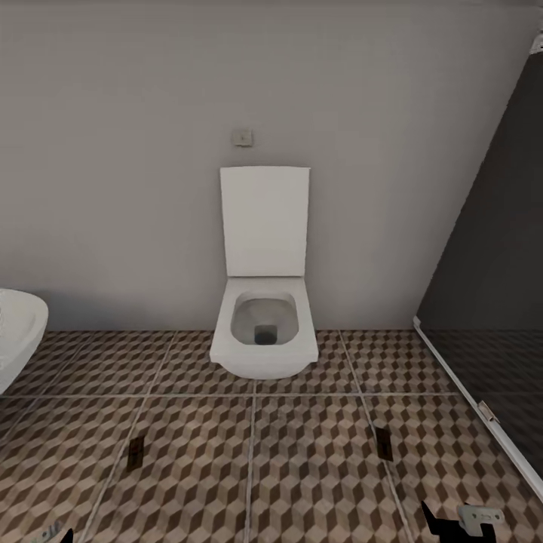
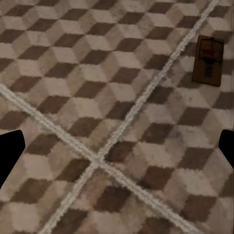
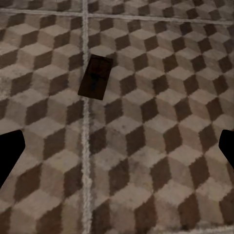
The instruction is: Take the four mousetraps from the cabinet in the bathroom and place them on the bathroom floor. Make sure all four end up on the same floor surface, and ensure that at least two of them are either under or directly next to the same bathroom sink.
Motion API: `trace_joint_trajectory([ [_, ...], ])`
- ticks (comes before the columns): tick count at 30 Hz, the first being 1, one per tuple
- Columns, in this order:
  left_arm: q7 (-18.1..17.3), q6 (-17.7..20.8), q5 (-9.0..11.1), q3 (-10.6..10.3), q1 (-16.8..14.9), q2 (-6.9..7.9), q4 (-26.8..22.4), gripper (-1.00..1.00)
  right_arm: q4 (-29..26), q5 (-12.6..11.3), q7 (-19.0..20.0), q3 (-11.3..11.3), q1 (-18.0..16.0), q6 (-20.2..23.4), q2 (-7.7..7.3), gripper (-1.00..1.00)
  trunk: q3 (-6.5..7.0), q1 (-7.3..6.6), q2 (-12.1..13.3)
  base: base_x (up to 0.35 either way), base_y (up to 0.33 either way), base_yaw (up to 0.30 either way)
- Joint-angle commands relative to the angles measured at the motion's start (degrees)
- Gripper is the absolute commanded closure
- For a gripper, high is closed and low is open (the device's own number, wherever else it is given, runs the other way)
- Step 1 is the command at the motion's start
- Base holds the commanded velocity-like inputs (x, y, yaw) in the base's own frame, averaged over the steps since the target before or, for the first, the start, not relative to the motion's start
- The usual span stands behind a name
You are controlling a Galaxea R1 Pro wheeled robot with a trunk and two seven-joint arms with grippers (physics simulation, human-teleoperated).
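Observation:
Two mousetraps lie flat on the cube-patterned bathroom floor [image 1: 302,467] in front of the toilet, one at the left [image 1: 136,451] and one at the right [image 1: 383,443]. In the left wrist view a mousetrap [image 2: 208,60] with a red mark lies beyond my left gripper [image 2: 117,151], which is open and empty with its dark fingertips [image 2: 9,151] far apart. The right wrist view has a darker mousetrap [image 3: 95,77] on a grout line ahead of my open, empty right gripper [image 3: 117,151]. Both grippers hang low over the tiles, left [image 1: 56,534] and right [image 1: 464,520]. The cabinet is out of view.
A white toilet [image 1: 262,332] with its lid raised stands against the grey wall. A white rounded basin [image 1: 16,332] juts in at the left edge. A dark glass shower partition [image 1: 490,302] with a pale floor rail bounds the right side.

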Motion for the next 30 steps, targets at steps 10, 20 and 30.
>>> trace_joint_trajectory([
  [10, -0.5, -0.1, 0.6, 0.1, 0.0, -0.04, 0.1, -1.00, 0.9, 0.3, 0.4, -0.5, 0.0, -0.2, 1.07, -1.00, 2.17, -0.27, 0.1, 0.000, 0.000, 0.000],
  [20, -0.5, -0.1, 0.6, 0.1, 0.0, -0.05, 0.1, -1.00, 0.9, 0.3, 0.3, -0.5, 0.0, -0.2, 1.93, -1.00, 4.39, -0.53, 0.2, 0.000, 0.000, 0.000],
  [30, -0.5, -0.1, 0.6, 0.1, 0.0, -0.13, 0.1, -1.00, 0.9, 0.2, 0.3, -0.5, 0.0, -0.2, 3.53, -1.00, 6.60, -0.78, 0.4, 0.000, 0.000, 0.000],
])
